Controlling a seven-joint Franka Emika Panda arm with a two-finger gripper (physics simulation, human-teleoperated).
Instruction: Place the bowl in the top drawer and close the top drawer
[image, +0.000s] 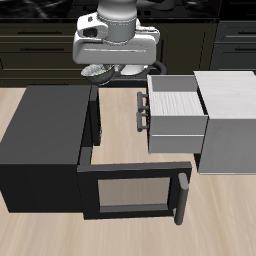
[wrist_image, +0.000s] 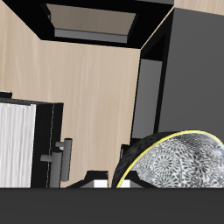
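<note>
Bowl (wrist_image: 179, 164) sits pinched by its rim in my gripper (image: 103, 72), held above the table between the black box (image: 45, 130) and the cabinet (image: 222, 120). Top drawer (image: 175, 110) stands pulled out with nothing I can see inside. From the wrist view the bowl's speckled inside faces the camera, tilted.

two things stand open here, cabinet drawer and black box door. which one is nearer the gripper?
The top drawer, pale grey-white and pulled out of the light grey cabinet. The black box's glass door hangs open nearer the table's front edge, farther from the gripper.
</note>
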